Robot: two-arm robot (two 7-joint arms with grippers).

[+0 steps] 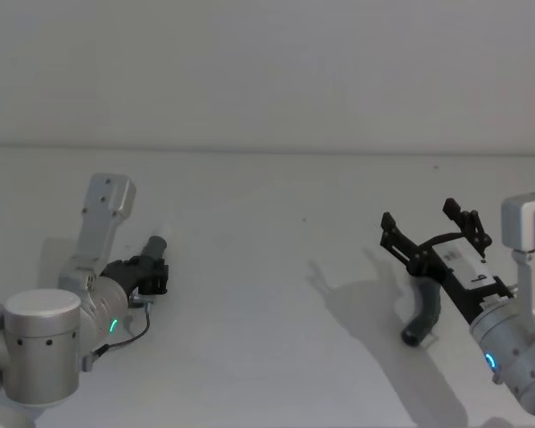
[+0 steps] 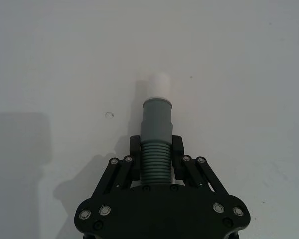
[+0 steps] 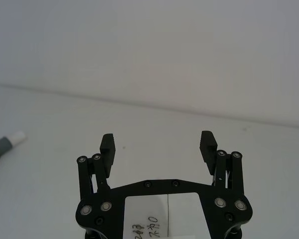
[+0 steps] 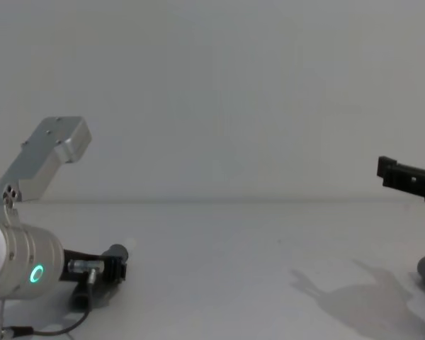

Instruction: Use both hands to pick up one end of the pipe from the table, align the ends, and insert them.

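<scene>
Table [image 1: 267, 267] white, bare; plain wall [image 1: 267, 71] behind. Left tool [image 2: 156, 149] pinching ribbed pipe piece [image 2: 156, 129]; right tool [image 3: 157, 142] spread, raised near bent piece [image 1: 425, 312].

Right gripper [image 3: 158, 142]: a white label [image 3: 179, 215] is fixed to its black base plate. It carries handwritten characters, turned sideways and cut off at the edge; they are not legible.

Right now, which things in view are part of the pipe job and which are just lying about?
Job:
- left gripper, shut on the white-tipped pipe piece
- right gripper, fingers open, above the bent grey pipe piece
- table, where the bent piece lies

Not the job:
- thin dark cable by the left arm
- wall behind
</scene>
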